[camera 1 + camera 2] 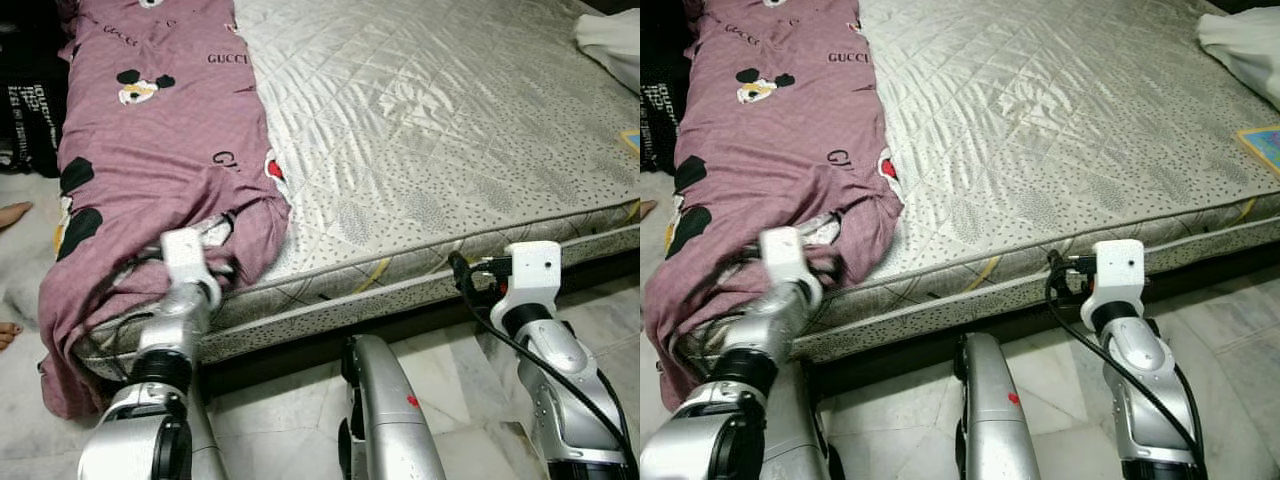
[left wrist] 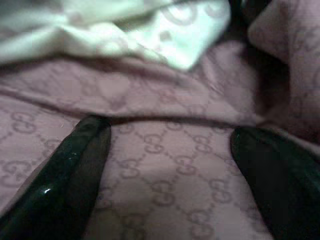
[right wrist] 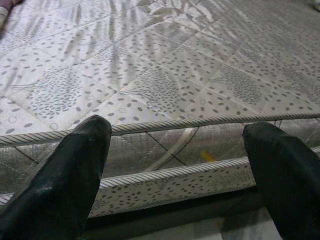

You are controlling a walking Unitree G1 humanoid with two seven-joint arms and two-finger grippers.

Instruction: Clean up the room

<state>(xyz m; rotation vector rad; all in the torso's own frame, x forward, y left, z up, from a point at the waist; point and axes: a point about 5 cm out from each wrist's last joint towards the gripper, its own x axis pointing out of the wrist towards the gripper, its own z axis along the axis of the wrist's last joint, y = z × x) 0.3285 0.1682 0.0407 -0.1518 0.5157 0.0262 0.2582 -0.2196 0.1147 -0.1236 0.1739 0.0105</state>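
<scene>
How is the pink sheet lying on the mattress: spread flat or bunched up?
Bunched. The pink sheet lies gathered along the mattress left edge, spilling over the corner where the left gripper reaches.

Bare quilted silver-grey mattress [image 1: 430, 130] as landmark: white crumpled cloth [image 1: 612, 40] on its far right corner, person's bare toes [image 1: 12, 213] on pale marble floor [image 1: 600, 310] off its left side, black printed bag [image 1: 30, 110] beyond.

Location: a bedroom in a home. Evidence: a bare quilted mattress [image 1: 430, 150] with corded seams occupies most of the head views, resting on a low dark base. A mauve printed sheet [image 1: 150, 150] covers its left part and hangs over the corner. The floor [image 1: 620, 310] is pale marble tile. A white cloth [image 1: 612, 40] lies at the mattress's far right.
</scene>
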